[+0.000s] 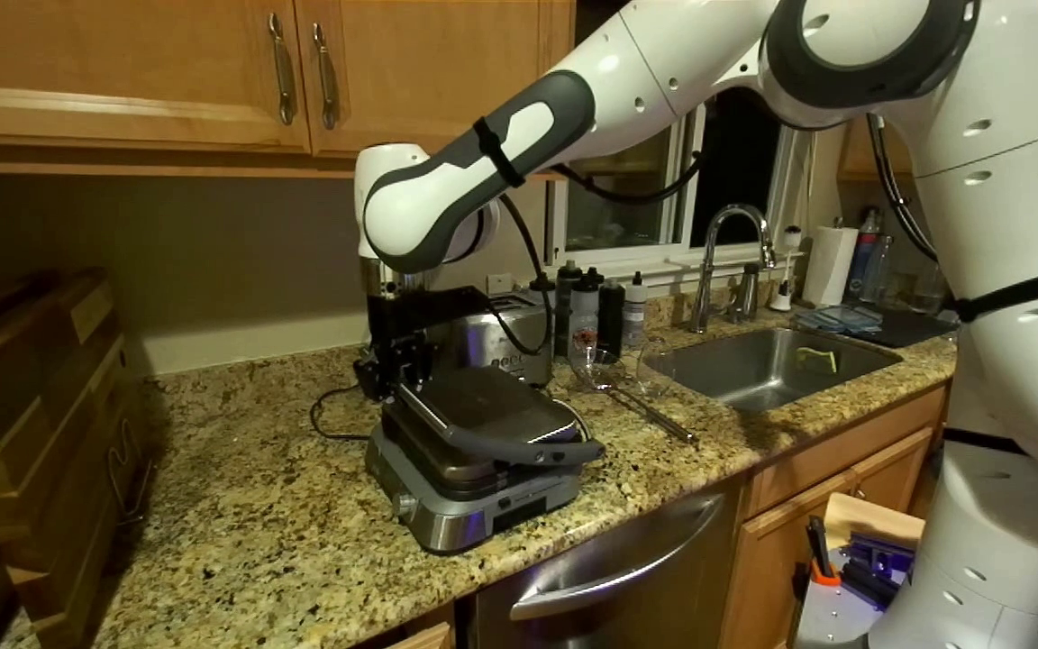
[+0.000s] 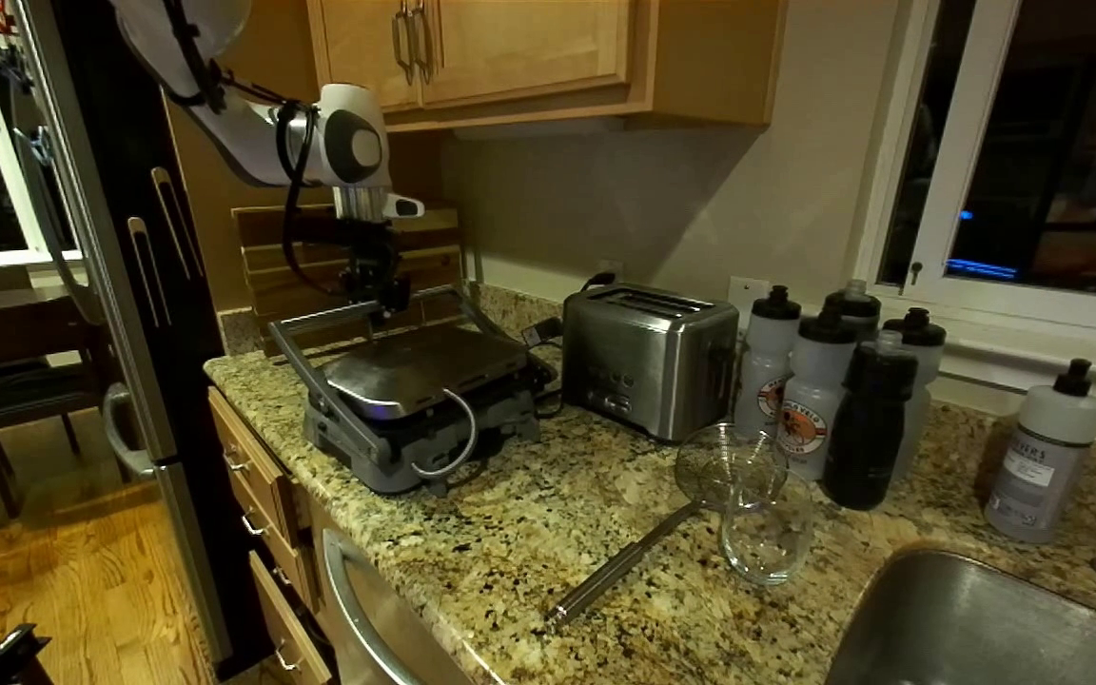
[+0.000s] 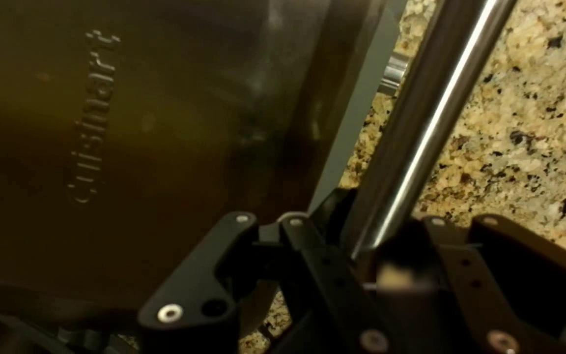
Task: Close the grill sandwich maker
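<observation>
The silver-grey grill sandwich maker stands on the counter, and it also shows in an exterior view. Its dark lid lies low over the base, slightly tilted; I cannot tell whether the plates touch. The lid top with raised lettering fills the left of the wrist view. The metal handle bar stands off from the lid, above the lid top in an exterior view. My gripper has its fingers on both sides of the bar and appears shut on it; the fingertips are partly hidden.
A silver toaster stands beside the grill, with several bottles past it. A strainer and a clear glass lie nearer the sink. Wooden boards stand at the counter's far end; cabinets hang above.
</observation>
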Robot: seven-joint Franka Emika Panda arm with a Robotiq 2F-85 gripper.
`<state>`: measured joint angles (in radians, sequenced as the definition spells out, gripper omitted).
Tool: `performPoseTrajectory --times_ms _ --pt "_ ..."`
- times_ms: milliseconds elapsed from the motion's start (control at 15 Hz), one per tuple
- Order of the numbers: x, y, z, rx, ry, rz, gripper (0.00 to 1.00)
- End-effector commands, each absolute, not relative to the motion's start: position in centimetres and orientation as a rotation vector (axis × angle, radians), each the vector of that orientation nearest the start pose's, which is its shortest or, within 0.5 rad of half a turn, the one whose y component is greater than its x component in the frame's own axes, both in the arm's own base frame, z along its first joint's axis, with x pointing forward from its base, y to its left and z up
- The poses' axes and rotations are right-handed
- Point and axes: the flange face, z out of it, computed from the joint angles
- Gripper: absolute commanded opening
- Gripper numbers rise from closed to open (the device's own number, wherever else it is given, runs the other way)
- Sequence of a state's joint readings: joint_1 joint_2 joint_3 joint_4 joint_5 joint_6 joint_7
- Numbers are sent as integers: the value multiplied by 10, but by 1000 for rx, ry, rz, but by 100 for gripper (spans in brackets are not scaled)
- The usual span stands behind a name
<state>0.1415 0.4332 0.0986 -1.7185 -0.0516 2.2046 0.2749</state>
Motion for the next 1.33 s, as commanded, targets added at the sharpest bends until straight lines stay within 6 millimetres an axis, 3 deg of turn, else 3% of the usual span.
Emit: performPoseTrajectory --times_ms 0,67,133,267,533,867,1267 --pt "660 160 362 -3109 5 -128 5" --pt "660 159 363 -3108 6 -126 6" --pt "659 158 365 -3112 6 -115 34" --pt "657 157 369 -3117 -12 -99 41" --pt "657 155 383 -3124 -28 -90 67" --pt "645 155 420 -3175 -68 -35 99" --pt "604 141 487 -3188 -129 42 100"
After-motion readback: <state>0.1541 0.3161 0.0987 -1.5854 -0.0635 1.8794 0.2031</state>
